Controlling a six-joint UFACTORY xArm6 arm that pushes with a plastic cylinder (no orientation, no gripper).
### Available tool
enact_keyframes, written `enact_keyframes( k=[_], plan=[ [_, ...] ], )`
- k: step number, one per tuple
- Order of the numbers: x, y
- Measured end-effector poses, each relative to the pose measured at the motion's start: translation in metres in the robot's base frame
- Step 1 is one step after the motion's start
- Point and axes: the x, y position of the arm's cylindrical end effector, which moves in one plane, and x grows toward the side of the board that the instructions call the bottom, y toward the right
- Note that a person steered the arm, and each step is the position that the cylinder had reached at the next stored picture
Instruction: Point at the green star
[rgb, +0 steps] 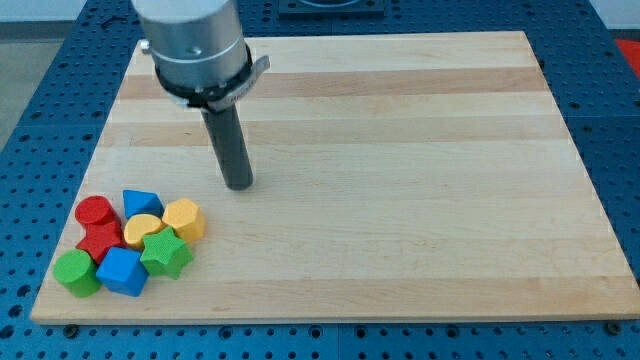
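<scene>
No writing anywhere; green star (167, 254) low at the view's left, hemmed by yellow hexagon (185, 217) and blue cube (123, 271) (touching), my tip (239, 184) well apart above, clawless.

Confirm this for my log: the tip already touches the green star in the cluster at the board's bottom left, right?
Not touching. In the camera view my tip stands on bare board, apart from and above-right of the cluster; the green star does lie at the wooden board's bottom left.
</scene>
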Motion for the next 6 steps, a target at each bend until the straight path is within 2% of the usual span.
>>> enact_keyframes(
  k=[1,2,3,4,5,6],
  plan=[
    [-0.018,-0.021],
    [-0.009,0.046],
    [0.044,0.072],
    [0.112,0.046],
    [0.149,0.003],
    [0.152,-0.009]
  ],
)
